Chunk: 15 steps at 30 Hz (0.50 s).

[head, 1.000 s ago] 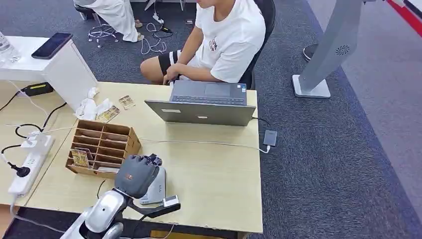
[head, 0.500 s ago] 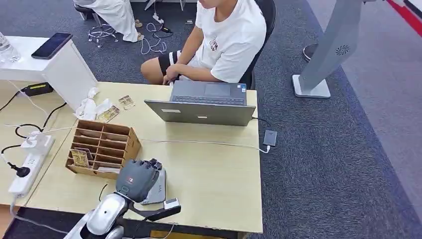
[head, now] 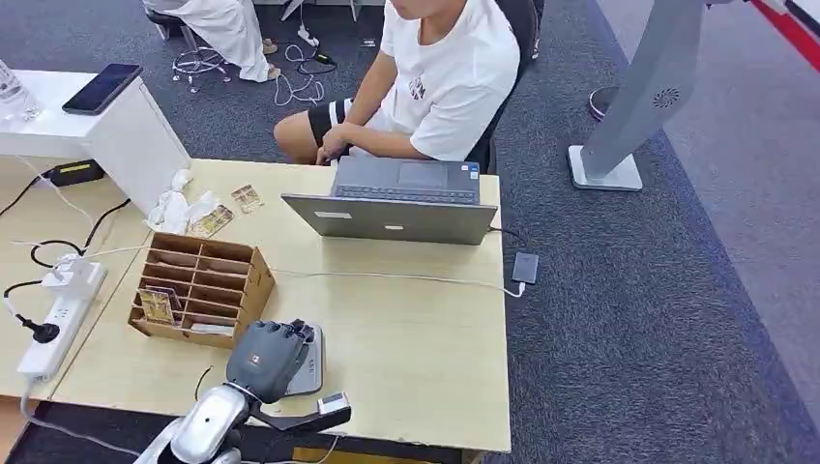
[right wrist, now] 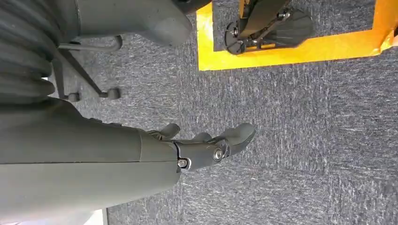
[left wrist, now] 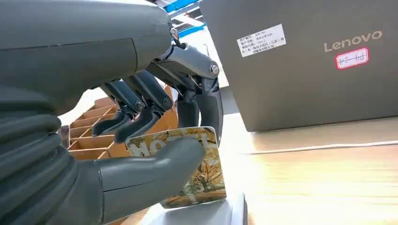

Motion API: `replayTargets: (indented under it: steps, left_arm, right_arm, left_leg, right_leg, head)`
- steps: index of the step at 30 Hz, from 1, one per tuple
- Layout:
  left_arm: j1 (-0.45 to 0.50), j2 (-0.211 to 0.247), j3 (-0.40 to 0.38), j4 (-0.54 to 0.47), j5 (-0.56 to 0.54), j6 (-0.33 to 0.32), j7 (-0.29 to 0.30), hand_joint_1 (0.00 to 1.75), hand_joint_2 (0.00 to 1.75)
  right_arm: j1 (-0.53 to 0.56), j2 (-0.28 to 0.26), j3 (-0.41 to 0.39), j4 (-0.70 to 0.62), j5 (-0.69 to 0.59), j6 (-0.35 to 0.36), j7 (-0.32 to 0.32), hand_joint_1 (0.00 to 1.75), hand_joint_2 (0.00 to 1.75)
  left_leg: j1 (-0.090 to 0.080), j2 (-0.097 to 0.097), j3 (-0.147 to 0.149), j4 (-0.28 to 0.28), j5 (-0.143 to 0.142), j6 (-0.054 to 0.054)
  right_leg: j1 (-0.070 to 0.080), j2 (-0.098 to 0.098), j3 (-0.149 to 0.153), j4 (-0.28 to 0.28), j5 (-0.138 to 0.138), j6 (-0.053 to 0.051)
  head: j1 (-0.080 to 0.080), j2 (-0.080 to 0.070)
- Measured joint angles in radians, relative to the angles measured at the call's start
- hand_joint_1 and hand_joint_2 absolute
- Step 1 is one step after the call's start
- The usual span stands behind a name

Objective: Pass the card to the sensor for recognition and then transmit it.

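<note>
My left hand (head: 266, 356) hovers low over the grey sensor (head: 307, 365) near the table's front edge. In the left wrist view that hand (left wrist: 141, 122) pinches a card (left wrist: 206, 173) with a yellow tree picture between thumb and fingers, held just above the sensor's pale top (left wrist: 206, 213). From the head view the hand covers the card. My right hand (right wrist: 206, 145) hangs over grey carpet with its fingers loosely apart and nothing in them.
A wooden slotted card box (head: 198, 285) stands left of the sensor. A grey laptop (head: 396, 203) sits behind, with a seated person (head: 435, 77) at it. A power strip (head: 58, 324) and cables lie at the left. A white cable (head: 387, 277) crosses the table.
My left hand has drawn back toward the front edge and dropped lower over the sensor. The person and the table items are as before.
</note>
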Motion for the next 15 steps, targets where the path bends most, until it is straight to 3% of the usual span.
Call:
replayTargets:
  steps: [6, 15]
  left_arm:
    - [-0.001, -0.012, 0.000, 0.006, 0.008, 0.016, 0.000, 1.75, 1.75]
    - [-0.027, -0.029, 0.008, -0.043, 0.024, 0.122, -0.021, 1.75, 1.75]
  right_arm:
    - [-0.002, 0.000, -0.006, 0.000, 0.000, -0.003, 0.002, 0.00, 1.75]
    - [-0.002, 0.000, -0.007, 0.000, 0.000, -0.010, -0.005, 0.00, 1.75]
  left_leg:
    - [0.000, 0.000, 0.000, 0.000, 0.000, 0.000]
    - [0.000, 0.000, 0.000, 0.000, 0.000, 0.000]
  right_leg:
    - [0.000, 0.000, 0.000, 0.000, 0.000, 0.000]
    - [0.000, 0.000, 0.000, 0.000, 0.000, 0.000]
  head:
    - [0.000, 0.000]
    - [0.000, 0.000]
